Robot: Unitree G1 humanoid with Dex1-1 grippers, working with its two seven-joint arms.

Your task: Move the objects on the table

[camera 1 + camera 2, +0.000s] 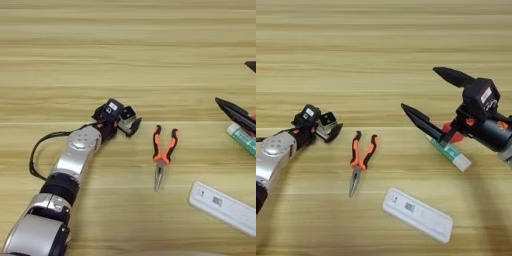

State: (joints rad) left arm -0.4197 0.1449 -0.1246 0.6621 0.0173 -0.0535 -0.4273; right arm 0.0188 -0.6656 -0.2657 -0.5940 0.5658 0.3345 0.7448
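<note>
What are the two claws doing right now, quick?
Left gripper: open, holding nothing, just left of the pliers.
Right gripper: open, holding nothing, above a green-and-white tube.

Count taken at the tabletop (381, 40). One pair of orange-and-black-handled needle-nose pliers (359, 160) is lying toward the near edge, left of centre. One long flat white bar with a barcode label (417, 214) is lying close to the near edge, right of centre. One white-and-green tube-like item (453, 156) is lying toward the right edge, its upper end hidden behind the right gripper (423, 95). Two grippers are showing over the tabletop: the right one and the left gripper (131, 123), one per side. The total is coming to four loose items, counting a red one under the right gripper, and two grippers.
</note>
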